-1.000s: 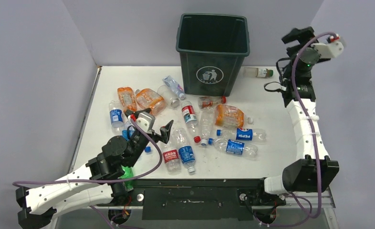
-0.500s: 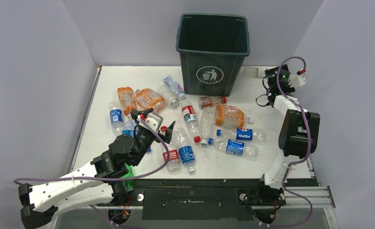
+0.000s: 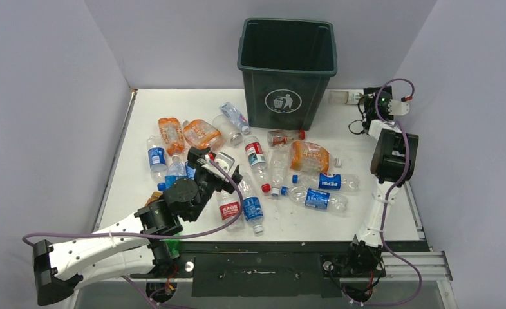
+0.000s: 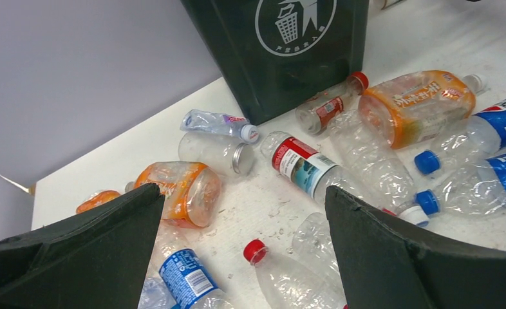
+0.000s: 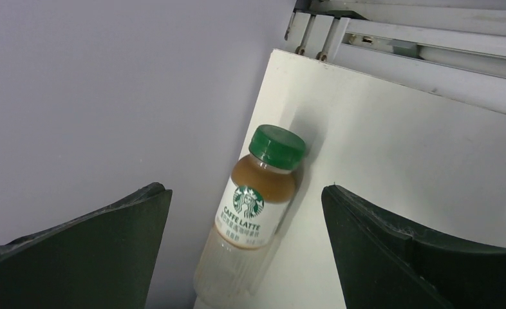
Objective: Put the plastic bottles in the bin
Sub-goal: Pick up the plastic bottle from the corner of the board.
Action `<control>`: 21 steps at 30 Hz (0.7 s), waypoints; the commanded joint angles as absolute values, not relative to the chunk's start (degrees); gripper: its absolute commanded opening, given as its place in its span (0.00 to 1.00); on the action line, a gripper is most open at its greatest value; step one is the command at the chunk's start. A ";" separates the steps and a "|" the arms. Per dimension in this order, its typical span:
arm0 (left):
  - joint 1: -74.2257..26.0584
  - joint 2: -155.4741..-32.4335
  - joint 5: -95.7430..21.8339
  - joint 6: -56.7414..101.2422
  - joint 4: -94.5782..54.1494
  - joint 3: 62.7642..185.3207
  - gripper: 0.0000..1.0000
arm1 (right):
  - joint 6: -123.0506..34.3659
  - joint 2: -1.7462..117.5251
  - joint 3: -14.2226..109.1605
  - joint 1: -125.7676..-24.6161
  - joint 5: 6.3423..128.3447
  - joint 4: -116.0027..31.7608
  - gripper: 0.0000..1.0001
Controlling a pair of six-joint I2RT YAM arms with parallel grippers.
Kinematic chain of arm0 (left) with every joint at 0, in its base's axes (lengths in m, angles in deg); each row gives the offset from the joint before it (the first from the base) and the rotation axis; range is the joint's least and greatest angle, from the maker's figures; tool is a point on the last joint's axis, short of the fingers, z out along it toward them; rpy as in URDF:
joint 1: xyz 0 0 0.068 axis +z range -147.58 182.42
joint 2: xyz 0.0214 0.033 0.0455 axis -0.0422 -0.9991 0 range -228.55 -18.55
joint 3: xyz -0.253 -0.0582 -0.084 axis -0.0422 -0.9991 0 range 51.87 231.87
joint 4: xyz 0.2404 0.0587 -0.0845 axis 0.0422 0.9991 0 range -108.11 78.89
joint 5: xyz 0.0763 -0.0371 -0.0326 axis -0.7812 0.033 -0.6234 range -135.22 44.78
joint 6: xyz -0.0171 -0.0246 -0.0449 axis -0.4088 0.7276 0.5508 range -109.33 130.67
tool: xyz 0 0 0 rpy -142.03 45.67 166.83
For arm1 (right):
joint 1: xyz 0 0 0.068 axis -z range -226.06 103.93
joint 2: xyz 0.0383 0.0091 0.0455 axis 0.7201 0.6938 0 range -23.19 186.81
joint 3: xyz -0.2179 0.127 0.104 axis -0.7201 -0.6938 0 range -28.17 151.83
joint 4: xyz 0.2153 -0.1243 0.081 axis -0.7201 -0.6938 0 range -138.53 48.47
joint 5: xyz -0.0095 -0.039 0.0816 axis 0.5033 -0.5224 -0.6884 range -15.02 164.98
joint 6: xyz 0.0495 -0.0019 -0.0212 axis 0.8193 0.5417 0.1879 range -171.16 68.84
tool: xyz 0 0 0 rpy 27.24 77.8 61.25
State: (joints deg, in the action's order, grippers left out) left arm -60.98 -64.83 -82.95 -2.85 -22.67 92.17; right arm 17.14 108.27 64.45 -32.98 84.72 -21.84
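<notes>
The dark green bin (image 3: pixel 288 64) stands at the back of the table, with its logo side (image 4: pixel 282 58) also in the left wrist view. Several crushed plastic bottles (image 3: pixel 263 168) lie scattered in front of it. My left gripper (image 3: pixel 215 166) hovers open above them. A red-capped clear bottle (image 4: pixel 289 273) and a blue-labelled one (image 4: pixel 186 277) lie below its gap (image 4: pixel 243 193). My right gripper (image 3: pixel 365 104) is open, low at the back right. A green-capped latte bottle (image 5: pixel 257 219) lies between its fingers, untouched, against the wall (image 3: pixel 342 97).
Grey walls close in the table on the left, back and right. Two blue Pepsi bottles (image 3: pixel 321 181) and an orange one (image 3: pixel 309 156) lie right of centre. Another orange bottle (image 4: pixel 179 190) lies ahead of the left finger. A metal rail (image 5: pixel 418 38) runs past the table's edge.
The right arm has folded down from high up, bringing its gripper to the table around the latte bottle. The left gripper has come down a little over the bottles.
</notes>
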 commanded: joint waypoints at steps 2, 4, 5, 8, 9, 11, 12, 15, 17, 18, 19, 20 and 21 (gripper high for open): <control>-59.35 -64.31 -85.38 -5.03 -25.53 91.83 0.96 | 19.59 114.76 72.99 -33.18 84.02 -18.76 0.91; -58.55 -64.42 -85.11 -5.00 -25.67 91.70 0.96 | 20.17 117.46 76.60 -33.08 83.80 -19.00 0.91; -58.12 -64.55 -84.85 -4.91 -25.75 91.69 0.96 | 20.29 119.08 78.25 -33.06 83.89 -19.57 0.91; -56.84 -65.20 -84.28 -4.36 -25.75 91.68 0.96 | 20.61 122.07 82.19 -32.85 84.28 -20.62 0.91; -56.34 -65.61 -83.91 -3.96 -25.71 91.73 0.96 | 21.02 123.09 83.66 -32.73 84.18 -21.09 0.91; -55.52 -66.39 -83.32 -3.48 -25.67 91.90 0.96 | 21.54 125.21 86.40 -32.49 83.85 -22.33 0.91; -55.13 -66.77 -83.08 -3.34 -25.59 91.99 0.96 | 21.71 126.05 87.55 -32.40 83.72 -22.81 0.91; -54.23 -67.88 -82.84 -3.09 -25.46 92.20 0.96 | 21.80 128.29 90.89 -32.20 83.69 -24.68 0.92; -53.66 -68.39 -82.70 -2.88 -25.41 92.21 0.96 | 21.68 129.83 93.16 -32.05 83.41 -26.31 0.93; -53.39 -68.60 -82.60 -2.79 -25.34 92.29 0.96 | 21.51 130.52 94.20 -32.01 82.90 -27.06 0.94; -53.07 -68.78 -82.43 -2.67 -25.21 92.37 0.96 | 21.41 130.93 94.80 -32.00 82.63 -27.62 0.96; -52.86 -68.94 -82.33 -2.61 -25.21 92.43 0.96 | 21.36 131.21 94.92 -32.00 82.51 -27.77 0.97; -52.65 -69.03 -82.28 -2.52 -25.19 92.47 0.96 | 21.29 131.38 94.97 -32.00 82.40 -27.83 0.98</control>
